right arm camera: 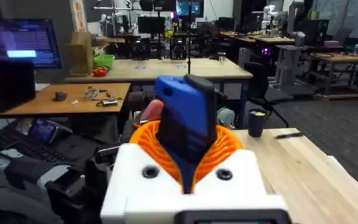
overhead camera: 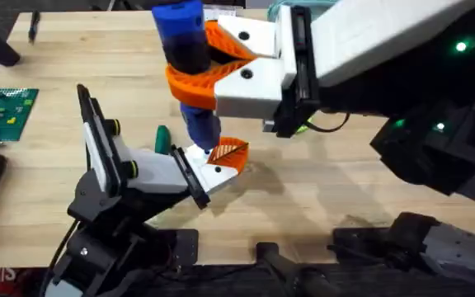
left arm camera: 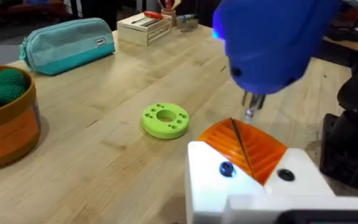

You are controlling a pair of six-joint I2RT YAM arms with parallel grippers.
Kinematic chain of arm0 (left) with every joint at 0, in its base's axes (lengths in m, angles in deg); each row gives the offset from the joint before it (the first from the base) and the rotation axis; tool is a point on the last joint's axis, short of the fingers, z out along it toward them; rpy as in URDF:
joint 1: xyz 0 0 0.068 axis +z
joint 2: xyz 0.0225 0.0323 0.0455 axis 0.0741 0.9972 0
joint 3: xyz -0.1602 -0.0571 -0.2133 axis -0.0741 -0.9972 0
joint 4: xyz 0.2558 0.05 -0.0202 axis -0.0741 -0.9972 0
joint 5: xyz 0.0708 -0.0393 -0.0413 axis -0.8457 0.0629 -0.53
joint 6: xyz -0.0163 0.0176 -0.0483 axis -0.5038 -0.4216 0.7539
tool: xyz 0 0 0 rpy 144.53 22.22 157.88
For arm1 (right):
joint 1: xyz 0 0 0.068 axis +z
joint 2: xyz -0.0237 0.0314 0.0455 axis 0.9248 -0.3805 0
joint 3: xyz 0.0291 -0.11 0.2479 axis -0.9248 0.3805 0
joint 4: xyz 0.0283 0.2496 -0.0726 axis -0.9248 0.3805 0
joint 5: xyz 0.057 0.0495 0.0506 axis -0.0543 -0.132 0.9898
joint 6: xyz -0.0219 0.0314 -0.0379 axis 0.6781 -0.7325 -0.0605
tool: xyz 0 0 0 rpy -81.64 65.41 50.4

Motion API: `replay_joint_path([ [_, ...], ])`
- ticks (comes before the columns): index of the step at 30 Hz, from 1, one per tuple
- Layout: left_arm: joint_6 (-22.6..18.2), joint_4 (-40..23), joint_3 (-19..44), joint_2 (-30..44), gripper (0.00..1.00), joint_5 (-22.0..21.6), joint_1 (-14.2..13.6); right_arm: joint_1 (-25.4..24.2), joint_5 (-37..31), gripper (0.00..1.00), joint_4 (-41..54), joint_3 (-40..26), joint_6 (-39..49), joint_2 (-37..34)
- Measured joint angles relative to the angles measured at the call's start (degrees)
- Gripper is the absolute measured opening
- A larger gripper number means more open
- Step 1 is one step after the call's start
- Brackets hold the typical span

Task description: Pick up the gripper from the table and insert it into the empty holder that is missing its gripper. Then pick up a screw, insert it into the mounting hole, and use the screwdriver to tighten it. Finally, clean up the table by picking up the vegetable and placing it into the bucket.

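Note:
The holder (overhead camera: 130,165) is the white angular arm on a black base at the lower left. On its end plate sits the gripper (overhead camera: 229,154), an orange lattice wedge on a white block (left arm camera: 247,146). A blue screw (left arm camera: 227,168) sits in one hole of the block, and a dark mounting hole (left arm camera: 285,175) lies beside it. My right gripper (overhead camera: 190,62) is shut on the blue screwdriver (left arm camera: 272,43), held upright with its bit just above the wedge. A green vegetable (left arm camera: 2,87) lies on the table.
On the table (left arm camera: 104,155) between bucket and block lies a yellow-green ring (left arm camera: 165,120). A teal pouch (left arm camera: 67,43) and a small wooden box (left arm camera: 143,28) stand farther back. A green board (overhead camera: 2,111) lies at the table's left edge.

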Motion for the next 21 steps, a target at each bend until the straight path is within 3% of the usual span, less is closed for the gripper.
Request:
replay_joint_path([
  [21, 0.0, 0.0, 0.0, 0.0, 0.015, 0.0, 0.0, 0.0, -0.1, 0.055, -1.6, 0.0, 0.0, 0.0],
])
